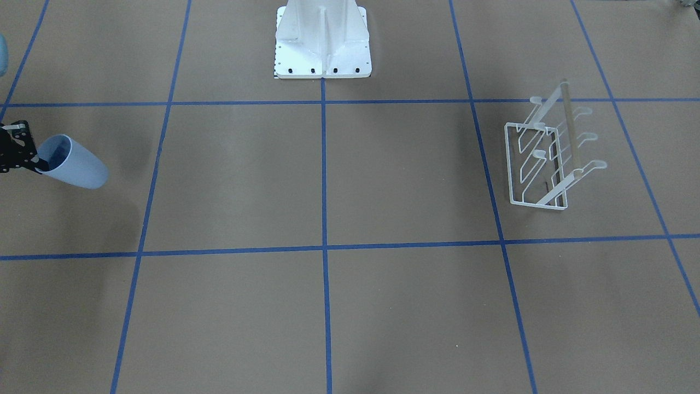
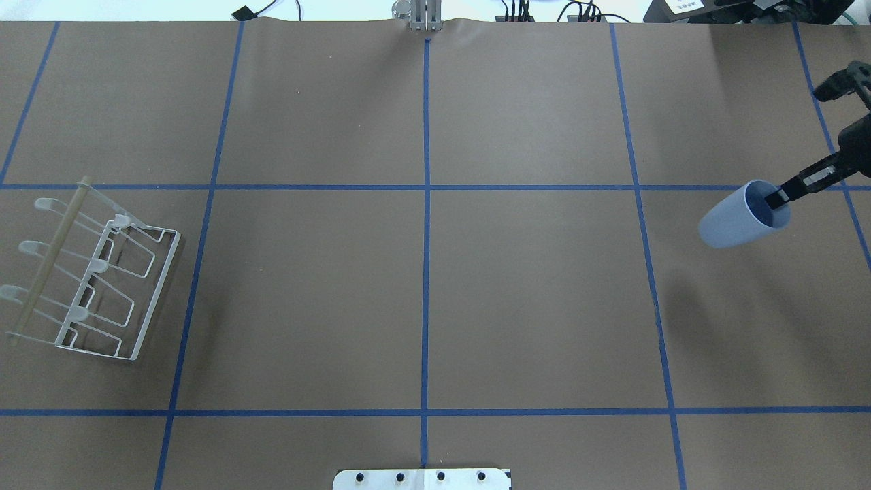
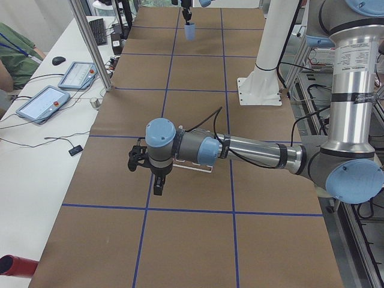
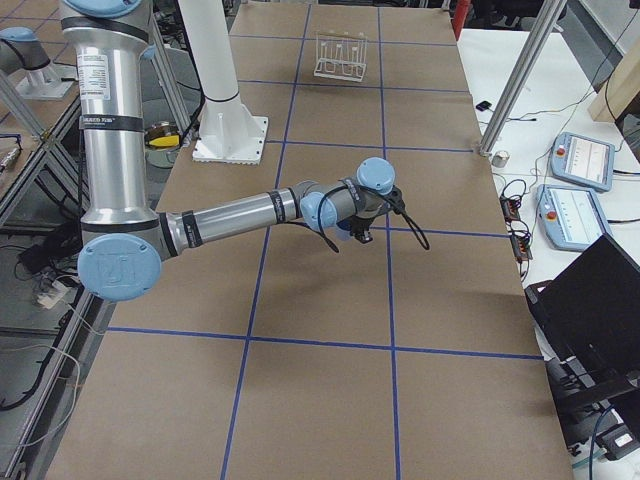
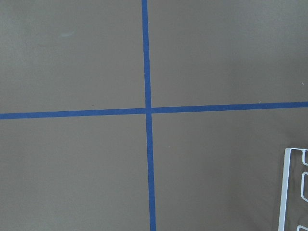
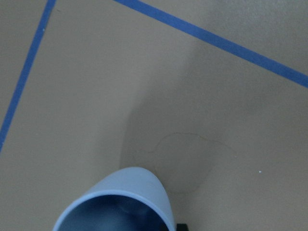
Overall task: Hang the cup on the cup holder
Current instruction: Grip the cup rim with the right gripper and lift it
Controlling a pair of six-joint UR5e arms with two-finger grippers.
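The right arm point(image 4: 240, 212) stretches out almost level, its silver forearm running from a blue-capped elbow to a wrist near the middle of the side view. The black right tool point(image 2: 778, 199) comes in at the right edge of the overhead view, angled down and to the left. It is clamped on the rim of the cup point(image 2: 743, 219), with one finger inside the mouth and the wall pinched from outside.

The cup is a smooth, pale-blue plastic tumbler with no handle, tapering from a wide rim to a narrower base. It is tipped, with the mouth toward the upper right and the base toward the lower left. It hangs clear of the tabletop point(image 2: 422, 292), and a soft shadow lies lower down on the paper.

The left arm point(image 3: 252, 153) lies low and level across the near side view, its wrist turned so the left tool point(image 3: 157, 187) points down. Whether its fingers are apart or together cannot be told.

The cup holder point(image 2: 95, 279) stands at the left edge of the overhead view, well apart from the cup. It is thin white wire, with a rectangular base frame, angled prongs with rounded tips and a pale wooden bar along the top. The tabletop is matte brown paper crossed by a grid of blue tape lines point(image 2: 425, 204).
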